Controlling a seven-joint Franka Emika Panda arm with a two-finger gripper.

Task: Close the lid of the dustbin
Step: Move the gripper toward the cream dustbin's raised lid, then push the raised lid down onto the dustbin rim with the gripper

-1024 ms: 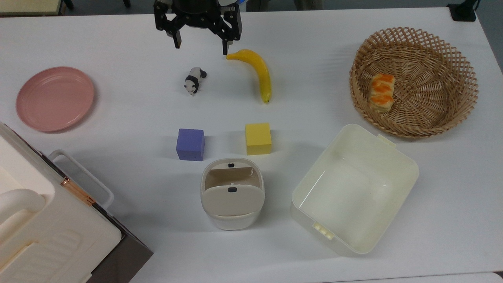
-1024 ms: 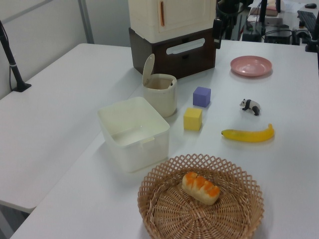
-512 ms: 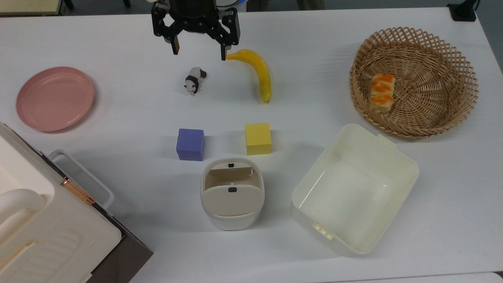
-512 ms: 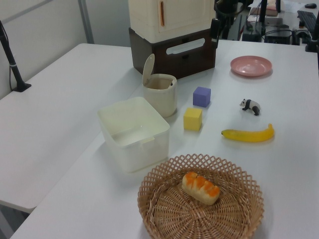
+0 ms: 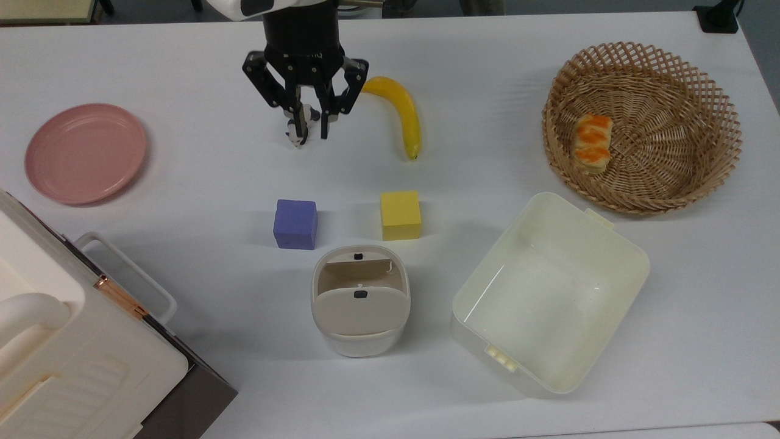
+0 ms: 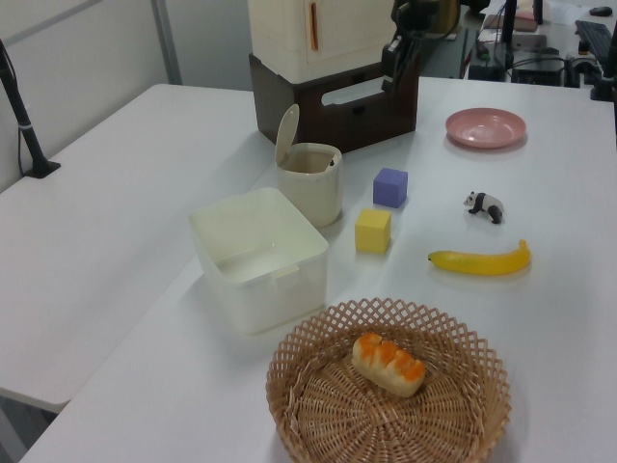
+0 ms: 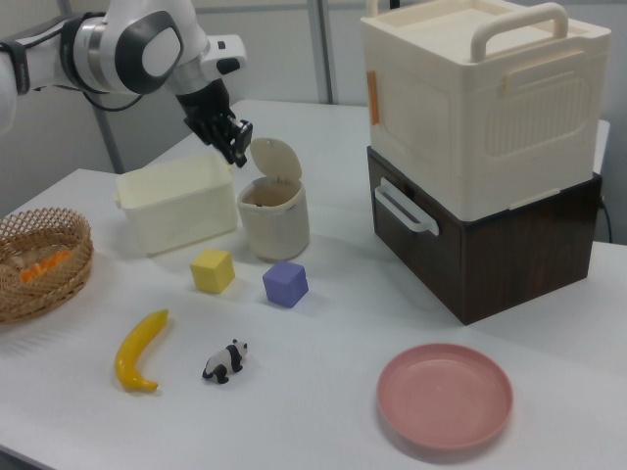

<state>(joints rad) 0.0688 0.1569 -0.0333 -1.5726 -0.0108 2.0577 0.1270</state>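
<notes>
Lid (image 5: 360, 310) stands upright on the dustbin (image 7: 273, 218) near the table's middle; light, stiff, hinged, best pushed at its top edge. Gripper (image 5: 309, 129) jaws are nearly closed, holding nothing

Top view, clock directions from the bin (image 5: 359, 302) on the bench (image 5: 183, 183): its lid (image 5: 359, 310) stands raised at its 6 o'clock edge. Two cubes sit just beyond it, one (image 5: 295, 224) at 11, the other (image 5: 400, 214) at 1. The tub (image 5: 615, 244) lies at 3, with the basket (image 5: 701, 91) farther at 2, bread (image 5: 592, 143) inside. The banana (image 5: 399, 113) is at 12, the panda (image 5: 297, 135) beside it under the tool (image 5: 311, 131). The plate (image 5: 85, 152) lies at 10, the box (image 5: 73, 353) at 8.
</notes>
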